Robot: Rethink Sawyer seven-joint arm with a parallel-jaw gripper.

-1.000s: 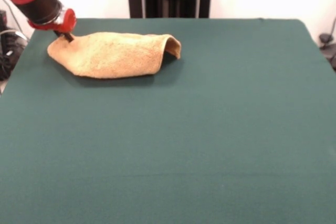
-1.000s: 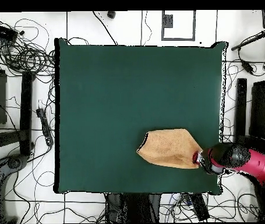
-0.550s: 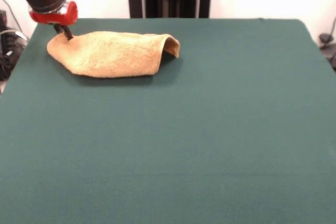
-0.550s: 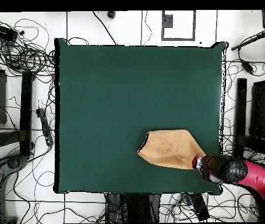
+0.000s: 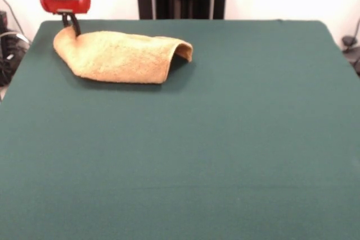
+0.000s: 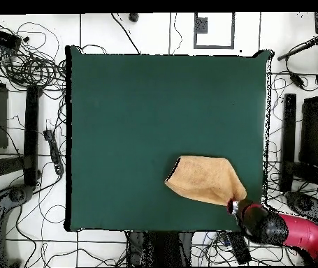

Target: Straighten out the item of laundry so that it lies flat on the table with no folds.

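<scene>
we see the claw (image 5: 71, 23) pinched tight on one corner of the towel (image 5: 121, 57), lifting that corner a little off the surface (image 5: 225, 139). in the front view the claw hangs at the far left, under a red collar (image 5: 64, 1) on the arm. the rest of the golden-tan towel lies on the green surface, its opposite end curled over in a fold that stands open. in the overhead view the towel (image 6: 203, 179) sits near the surface's (image 6: 133, 112) lower right corner, the claw (image 6: 232, 204) at its tip by the edge.
</scene>
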